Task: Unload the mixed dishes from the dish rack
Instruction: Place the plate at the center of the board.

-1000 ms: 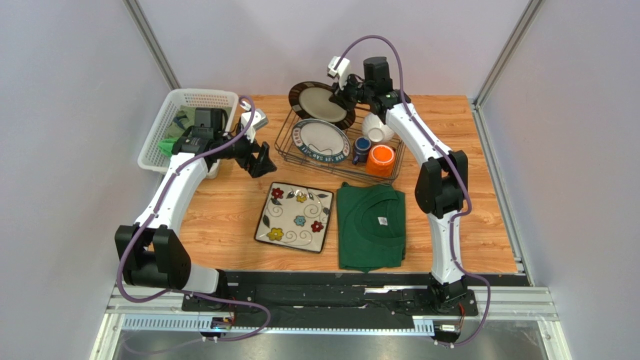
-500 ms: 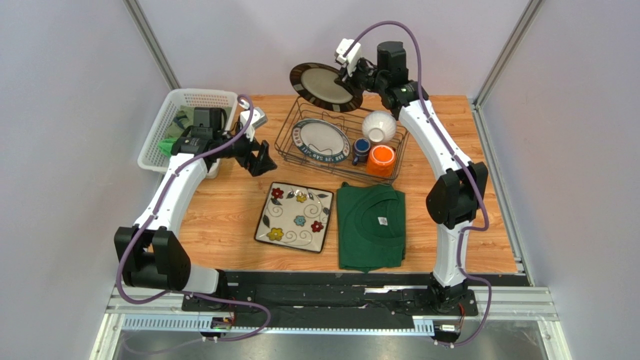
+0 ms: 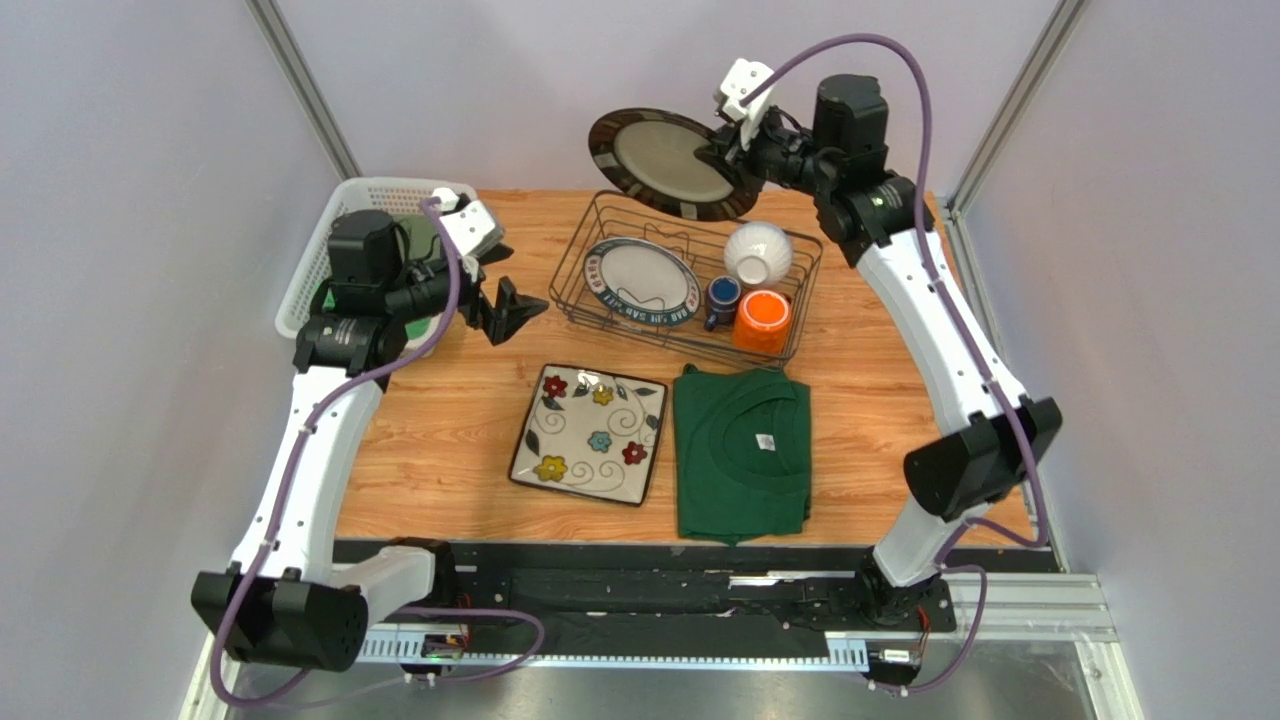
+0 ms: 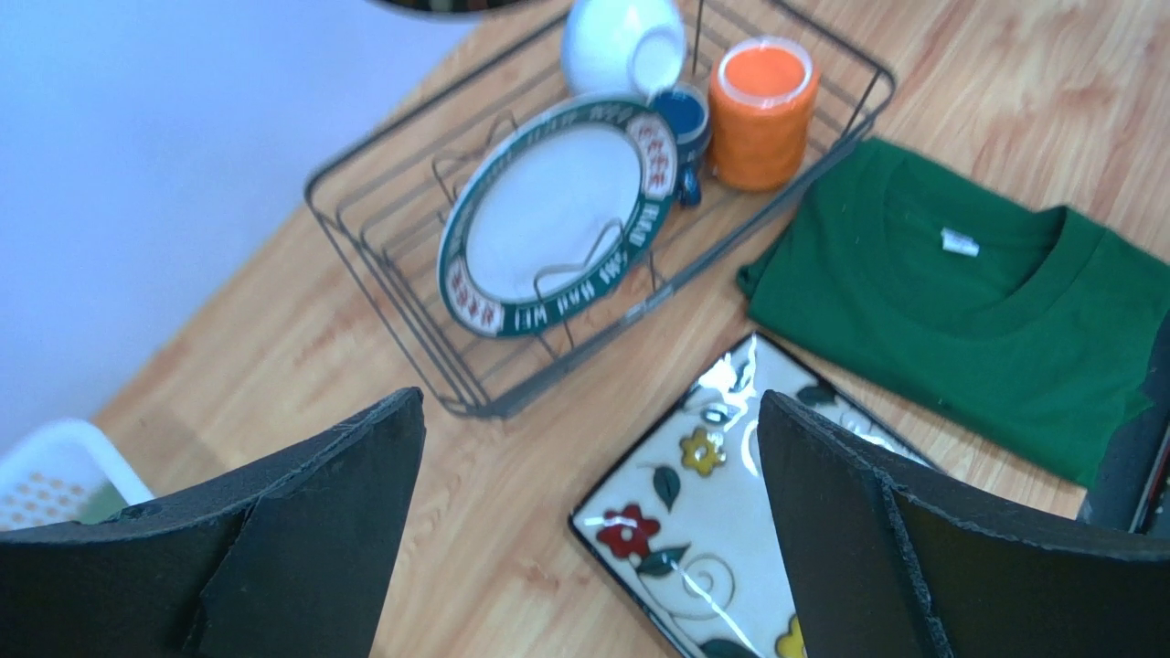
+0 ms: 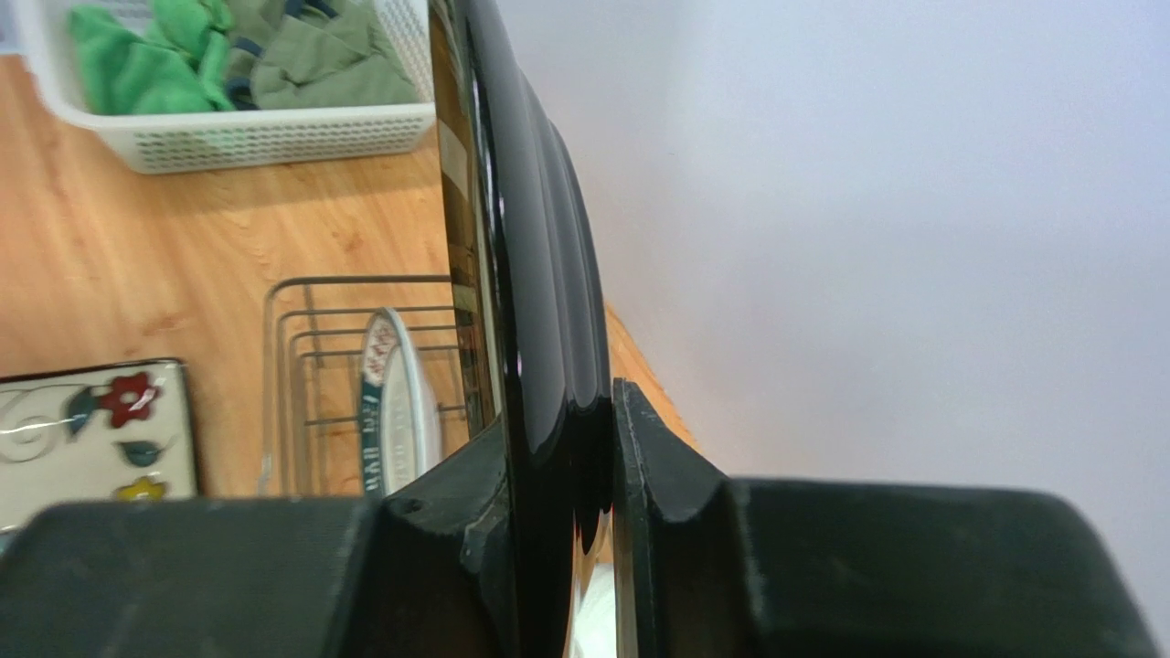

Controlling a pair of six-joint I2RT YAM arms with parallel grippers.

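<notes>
My right gripper is shut on the rim of a round dark-rimmed plate, held in the air above the back of the dish rack; the right wrist view shows the plate edge-on between the pads. In the rack lean a second round plate with a green rim, a white bowl, a dark blue mug and an orange mug. The square flower-patterned plate lies flat on the table. My left gripper hangs open and empty left of the rack.
A white perforated basket with green cloths stands at the back left, behind the left arm. A folded green T-shirt lies right of the square plate. Grey walls close in the back and both sides.
The right arm has lifted the dark-rimmed plate up out of the rack and swung it toward the back right. The left arm has drawn back and risen, its gripper still open.
</notes>
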